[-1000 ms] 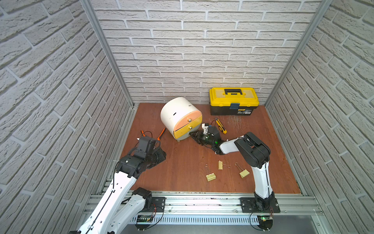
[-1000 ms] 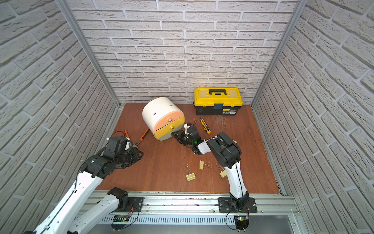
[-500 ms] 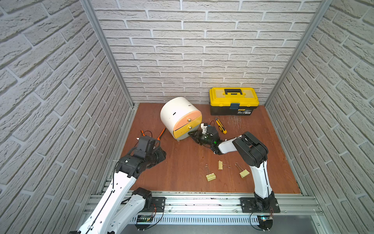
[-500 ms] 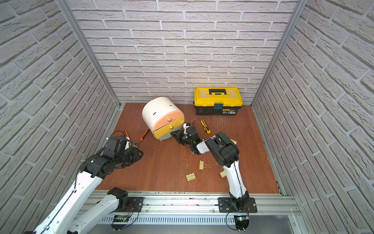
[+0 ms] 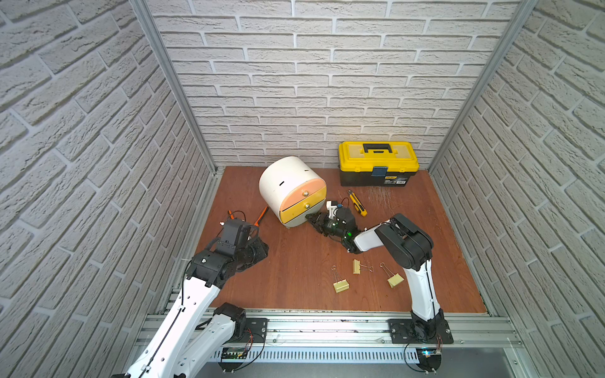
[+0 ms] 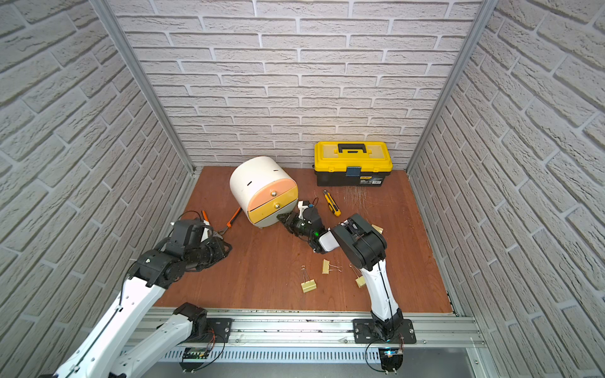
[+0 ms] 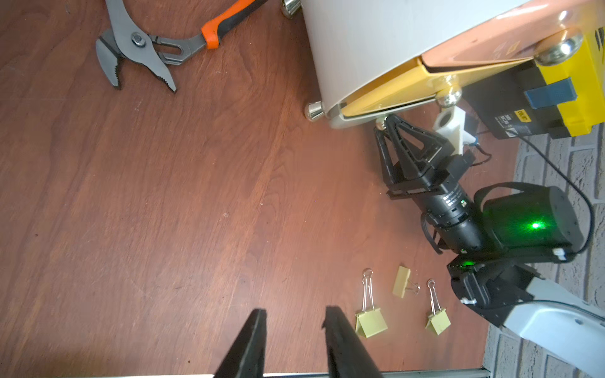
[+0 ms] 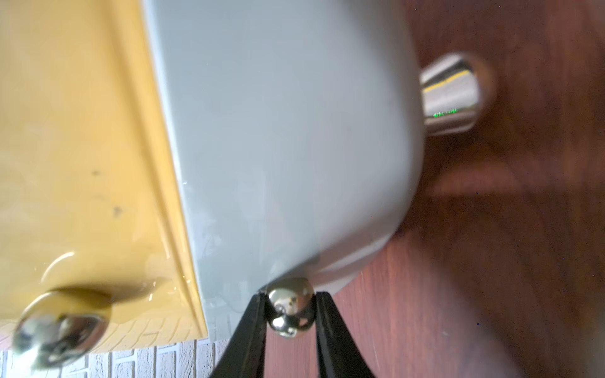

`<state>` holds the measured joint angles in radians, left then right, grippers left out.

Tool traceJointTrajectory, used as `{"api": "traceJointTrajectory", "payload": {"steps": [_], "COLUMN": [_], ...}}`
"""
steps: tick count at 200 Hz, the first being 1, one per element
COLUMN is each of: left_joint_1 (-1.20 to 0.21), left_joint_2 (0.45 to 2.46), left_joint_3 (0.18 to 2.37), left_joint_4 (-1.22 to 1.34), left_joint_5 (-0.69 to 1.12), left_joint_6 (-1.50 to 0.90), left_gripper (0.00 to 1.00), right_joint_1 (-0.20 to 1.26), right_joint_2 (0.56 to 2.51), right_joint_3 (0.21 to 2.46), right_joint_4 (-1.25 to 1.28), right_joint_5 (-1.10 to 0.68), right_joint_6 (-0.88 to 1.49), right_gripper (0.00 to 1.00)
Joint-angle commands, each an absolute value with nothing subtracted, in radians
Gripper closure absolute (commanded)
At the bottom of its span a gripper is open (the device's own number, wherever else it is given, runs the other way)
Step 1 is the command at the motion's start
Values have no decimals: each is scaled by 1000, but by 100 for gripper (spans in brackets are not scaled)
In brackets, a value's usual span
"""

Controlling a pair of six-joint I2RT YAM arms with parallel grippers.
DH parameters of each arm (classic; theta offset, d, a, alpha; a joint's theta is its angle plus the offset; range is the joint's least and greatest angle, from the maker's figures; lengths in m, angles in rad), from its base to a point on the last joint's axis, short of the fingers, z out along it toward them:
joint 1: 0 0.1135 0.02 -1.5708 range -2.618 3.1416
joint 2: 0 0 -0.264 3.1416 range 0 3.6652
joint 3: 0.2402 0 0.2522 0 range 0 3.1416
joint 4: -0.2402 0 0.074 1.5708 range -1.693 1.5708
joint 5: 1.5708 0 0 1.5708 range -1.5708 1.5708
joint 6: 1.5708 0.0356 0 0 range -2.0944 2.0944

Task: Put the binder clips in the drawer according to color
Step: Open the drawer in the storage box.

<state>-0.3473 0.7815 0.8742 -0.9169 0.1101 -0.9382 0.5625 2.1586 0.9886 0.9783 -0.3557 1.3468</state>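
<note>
I have the right gripper [image 8: 289,309] at the foot of the drawer [image 5: 293,191], its jaws set on either side of the brass knob [image 8: 289,307] of the grey bottom drawer [image 8: 284,147] and touching it, so I judge it gripping the knob; the yellow drawer [image 5: 302,209] just above looks slightly ajar, the peach one [image 5: 302,193] closed. The left gripper [image 7: 293,340] hangs well off from the cabinet, near the pliers [image 7: 157,49], jaws apart and holding nothing. Three pale yellow binder clips [image 5: 341,286] lie on the floor in front of the cabinet, near the right arm's base; in a top view a fourth pale piece [image 6: 377,228] peeks from behind the right arm, too hidden to name; no teal or blue clips are visible, so I reckon those are stowed and the yellows are left.
</note>
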Motion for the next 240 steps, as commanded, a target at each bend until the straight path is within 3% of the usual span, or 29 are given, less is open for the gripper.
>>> {"api": "traceJointTrajectory", "payload": {"steps": [1,201,225,240], "left_joint_1": [-342,-342,-344,-343], "left_joint_2": [769,751,747,748], "left_joint_3": [887,875,873,869], "left_joint_4": [-908,-881,-879,-877], "left_joint_5": [119,138,139,139], "left_joint_6": [-931,-940,-942,-943], "left_gripper": [65,66,66,66], "right_joint_1": [575,577,578,578], "right_joint_2": [2112,1914,1910,1907], "right_joint_3": [930,681,674,671], "right_joint_4": [996,1007,999,987], "right_joint_5": [-343,-336,-332,-333], "right_joint_6": [1351,1311,1308,1305], "right_gripper": [75,75,74,67]}}
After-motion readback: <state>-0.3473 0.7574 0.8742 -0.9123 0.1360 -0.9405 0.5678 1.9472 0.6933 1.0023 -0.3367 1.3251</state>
